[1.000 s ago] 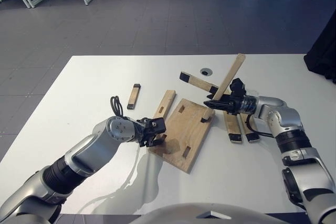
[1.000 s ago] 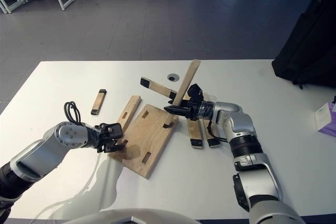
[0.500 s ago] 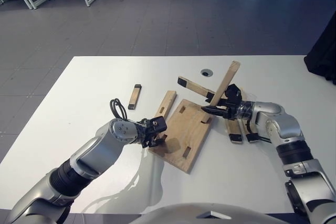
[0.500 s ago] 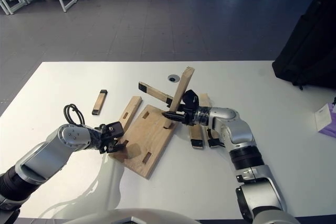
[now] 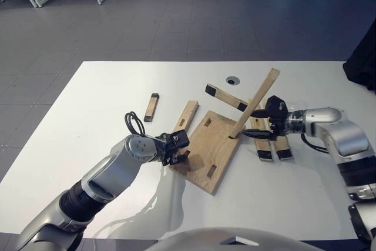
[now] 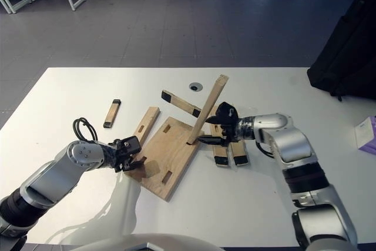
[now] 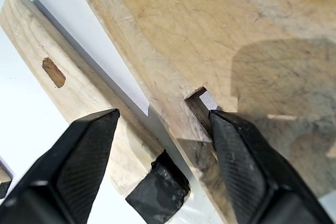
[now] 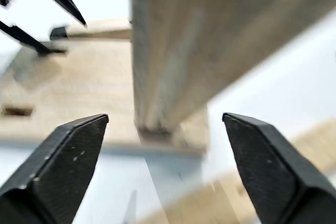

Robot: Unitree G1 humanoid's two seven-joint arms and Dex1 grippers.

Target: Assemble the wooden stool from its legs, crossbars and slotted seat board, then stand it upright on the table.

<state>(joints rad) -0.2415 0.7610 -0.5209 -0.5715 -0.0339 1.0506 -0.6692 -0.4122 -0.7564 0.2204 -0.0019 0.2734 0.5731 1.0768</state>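
Left eye view: tilted leg [image 5: 255, 103] seated foot-first in the far right slot of the slotted seat board [image 5: 208, 145], long axis rising away and to the right. Stands just left of the right gripper [image 5: 254, 134], between its spread fingers, apparently untouched in the right wrist view. Left gripper [image 5: 175, 157] spread at the board's near left edge, astride a slot, over a black-capped leg [image 5: 187, 116]. Two spare legs [image 5: 273, 145] flat on the surface [image 5: 88, 98] under the right gripper; likely to crowd any low regrasp.

You have no readable text, label, number or sign here: nothing legible stands on the seat board [image 5: 202, 145] or the tabletop [image 5: 88, 104].
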